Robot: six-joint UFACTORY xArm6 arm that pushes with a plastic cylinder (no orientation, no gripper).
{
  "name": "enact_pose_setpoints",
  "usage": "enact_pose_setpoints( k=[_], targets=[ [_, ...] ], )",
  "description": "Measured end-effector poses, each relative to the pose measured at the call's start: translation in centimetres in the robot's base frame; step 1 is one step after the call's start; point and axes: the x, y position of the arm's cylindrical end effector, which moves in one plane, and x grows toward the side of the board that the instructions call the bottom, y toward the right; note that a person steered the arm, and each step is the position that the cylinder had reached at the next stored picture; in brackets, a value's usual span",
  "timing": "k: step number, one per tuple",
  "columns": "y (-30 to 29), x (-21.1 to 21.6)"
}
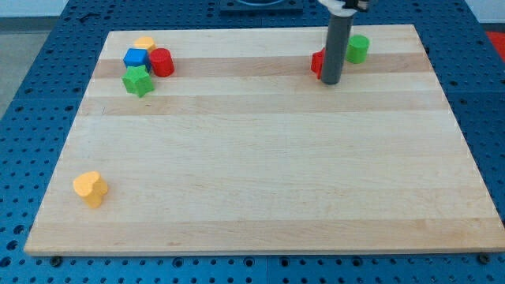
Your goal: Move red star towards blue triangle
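My tip (331, 82) rests on the board near the view's top right. A red block (317, 63), mostly hidden behind the rod, shows just left of the rod and touches it or nearly so; its star shape cannot be made out. The only blue block (136, 57) sits far off at the view's top left; its shape is unclear. The tip stands on the right side of the red block, with the blue block well to the left.
A green cylinder (358, 49) stands just right of the rod. Around the blue block are an orange block (144, 42), a red cylinder (162, 61) and a green star (137, 80). A yellow heart (91, 188) lies at the bottom left.
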Motion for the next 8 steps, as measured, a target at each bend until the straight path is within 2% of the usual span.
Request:
enact_pose_setpoints(
  k=[2, 5, 7, 8],
  targets=[
    [0.2, -1.2],
    [-4.1, -2.8],
    [-3.3, -3.1],
    [-2.4, -4.6]
  ],
)
